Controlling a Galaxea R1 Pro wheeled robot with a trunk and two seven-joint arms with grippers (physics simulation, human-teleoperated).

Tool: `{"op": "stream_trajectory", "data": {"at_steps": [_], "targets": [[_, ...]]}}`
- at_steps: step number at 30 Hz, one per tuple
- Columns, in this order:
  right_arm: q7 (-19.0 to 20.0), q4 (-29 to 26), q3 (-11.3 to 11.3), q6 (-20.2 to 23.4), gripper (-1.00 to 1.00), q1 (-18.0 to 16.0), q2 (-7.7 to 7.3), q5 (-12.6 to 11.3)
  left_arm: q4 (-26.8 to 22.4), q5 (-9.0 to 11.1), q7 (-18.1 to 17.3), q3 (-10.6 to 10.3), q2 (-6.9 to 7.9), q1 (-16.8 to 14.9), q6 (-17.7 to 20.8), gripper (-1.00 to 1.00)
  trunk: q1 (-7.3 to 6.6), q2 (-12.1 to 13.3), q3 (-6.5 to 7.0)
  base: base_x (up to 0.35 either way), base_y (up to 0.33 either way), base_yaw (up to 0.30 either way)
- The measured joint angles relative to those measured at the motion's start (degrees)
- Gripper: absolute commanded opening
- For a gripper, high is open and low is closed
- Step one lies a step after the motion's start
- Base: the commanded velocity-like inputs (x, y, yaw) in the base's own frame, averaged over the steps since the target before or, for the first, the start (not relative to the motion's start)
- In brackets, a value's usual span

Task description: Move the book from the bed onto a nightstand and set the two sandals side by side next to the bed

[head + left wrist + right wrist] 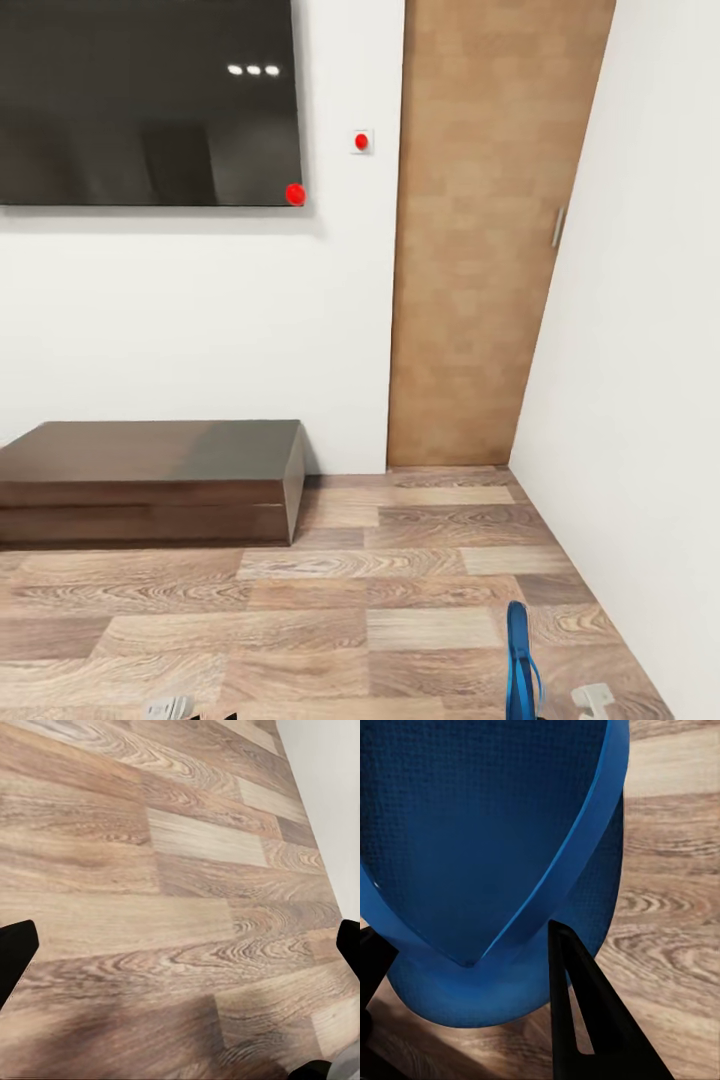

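Covering the room, plank floor [330, 620] meets white walls; right claw [472, 967] pinches a sandal [519, 660] held on edge, pointing toward the door [480, 250]; left claw [180, 945] spread.

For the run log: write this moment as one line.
scene: wood floor, bench by wall | right gripper: shut on sandal, held on edge | left gripper: open, empty over floor | book, bed: out of frame

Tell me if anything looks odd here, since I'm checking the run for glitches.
One thing: a blue sandal is standing on edge in the air above the wood floor instead of lying flat, because the right claw is shut on it by its toe end. The low bench sits square against the wall.
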Motion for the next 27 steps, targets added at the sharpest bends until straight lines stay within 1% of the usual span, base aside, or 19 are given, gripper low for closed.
{"op": "stream_trajectory", "data": {"at_steps": [27], "targets": [[0.0,0.01,0.14,-0.03,-1.0,0.01,0.0,0.08,0.0,0.0,0.0,0.0,0.0,0.0,-0.06,1.0,0.0,0.0,0.0,0.0,0.0,0.289]]}}
